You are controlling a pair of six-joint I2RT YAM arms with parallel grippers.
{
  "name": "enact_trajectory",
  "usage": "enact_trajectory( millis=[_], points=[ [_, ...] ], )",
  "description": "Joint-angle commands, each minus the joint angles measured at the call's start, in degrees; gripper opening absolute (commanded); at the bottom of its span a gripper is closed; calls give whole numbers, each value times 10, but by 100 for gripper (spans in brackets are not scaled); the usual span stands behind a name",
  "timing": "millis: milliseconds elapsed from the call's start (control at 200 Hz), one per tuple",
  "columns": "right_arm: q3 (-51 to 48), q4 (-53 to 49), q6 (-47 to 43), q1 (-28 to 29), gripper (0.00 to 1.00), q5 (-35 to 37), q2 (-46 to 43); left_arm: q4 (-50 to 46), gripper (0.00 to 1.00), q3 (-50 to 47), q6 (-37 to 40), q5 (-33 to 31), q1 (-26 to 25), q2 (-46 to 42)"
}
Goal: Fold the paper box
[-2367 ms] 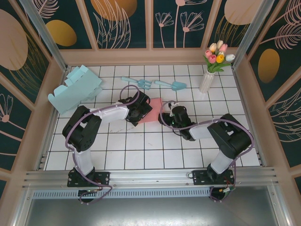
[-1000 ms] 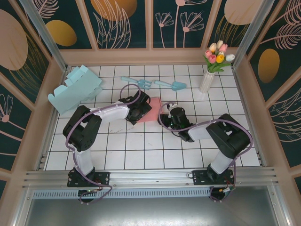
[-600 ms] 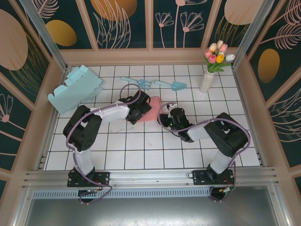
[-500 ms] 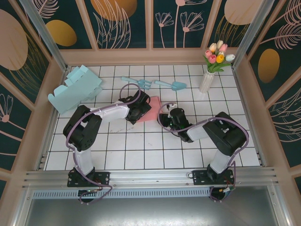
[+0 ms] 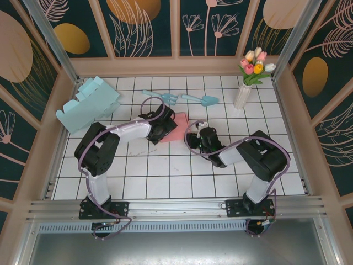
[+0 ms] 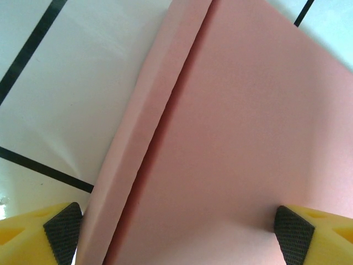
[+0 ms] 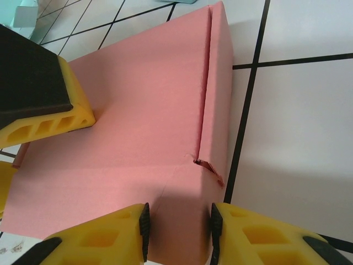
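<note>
The pink paper box (image 5: 179, 126) is lying pretty much flat on the tiled table (image 5: 165, 176), mid-table between the 2 arms. Only 2 opposite side flaps look creased over and no walls are standing, so I'd say most of the folding is left to do. The right gripper (image 7: 177, 226) is pinching the near corner. The left gripper (image 6: 179, 234) is wide open, straddling the sheet and gripping nothing.

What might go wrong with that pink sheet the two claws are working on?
The pink paper box has a small tear close to the right gripper, which pinches that edge; pulling may rip it further. The left gripper is open astride the box, so the sheet might slide rather than fold.
</note>
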Motion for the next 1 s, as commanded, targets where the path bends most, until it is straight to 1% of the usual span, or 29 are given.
enact_trajectory(
  millis=[0, 415, 625, 831, 911, 996],
  points=[
    [-18, -13, -20, 3, 36, 19, 20, -77, 92, -29, 14, -27, 21, 47],
    [-27, 56, -43, 4, 35, 18, 55, -75, 91, -32, 13, -30, 23, 50],
    [-22, 102, -71, 3, 35, 18, 101, -76, 90, -31, 11, -20, 22, 52],
    [-21, 151, -69, -3, 36, 18, 135, -74, 90, -29, 14, -11, 22, 56],
    [-12, 135, -82, -2, 38, 29, 135, -71, 90, -28, 17, -4, 22, 62],
    [11, 71, -90, 3, 40, 60, 128, -67, 90, -28, 18, 8, 22, 65]
  ],
)
